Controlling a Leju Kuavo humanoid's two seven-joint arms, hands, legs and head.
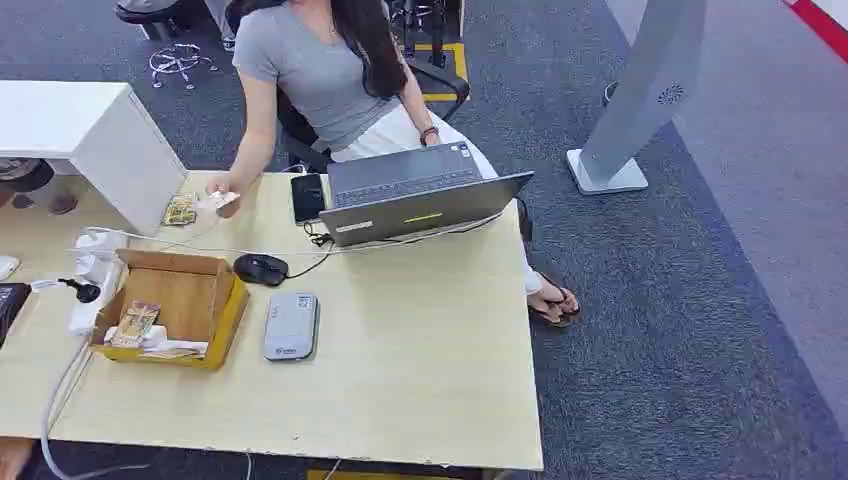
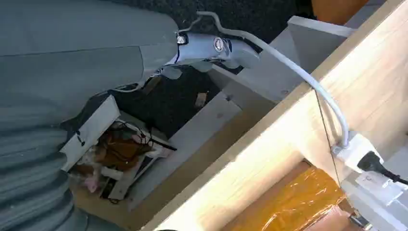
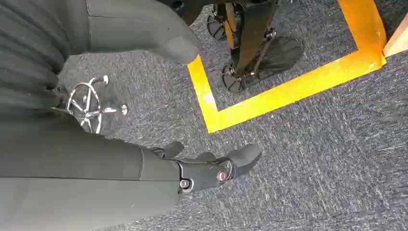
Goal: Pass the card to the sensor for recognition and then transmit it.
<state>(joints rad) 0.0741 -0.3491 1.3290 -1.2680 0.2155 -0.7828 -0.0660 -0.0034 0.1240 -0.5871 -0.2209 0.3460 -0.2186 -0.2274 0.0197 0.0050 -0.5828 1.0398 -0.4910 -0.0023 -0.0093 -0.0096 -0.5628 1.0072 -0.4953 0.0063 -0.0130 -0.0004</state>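
Left hand (image 2: 211, 48), silver-grey with short fingers, is about level with the table edge, fingers loosely apart and holding nothing. Just beside it a white cable (image 2: 298, 72) is running up to a white power strip (image 2: 358, 151) on the pale wooden table (image 2: 269, 159).

Right hand (image 3: 211, 171), dark grey, is hanging over speckled grey carpet (image 3: 312, 159), fingers spread with nothing between them; yellow floor tape (image 3: 288, 89) is lying near it.

From the head view: a small white card (image 1: 222, 200) is sitting in the hand of a person in a grey T-shirt (image 1: 310, 70), held over the far left part of the table, well apart from both robot hands. The flat grey rectangular card sensor (image 1: 291, 326) is lying on the table, just beside an open brown cardboard box (image 1: 175, 305). A black computer mouse (image 1: 261, 268) is resting beyond the sensor, and an open grey laptop (image 1: 420, 200) is standing in front of the person.
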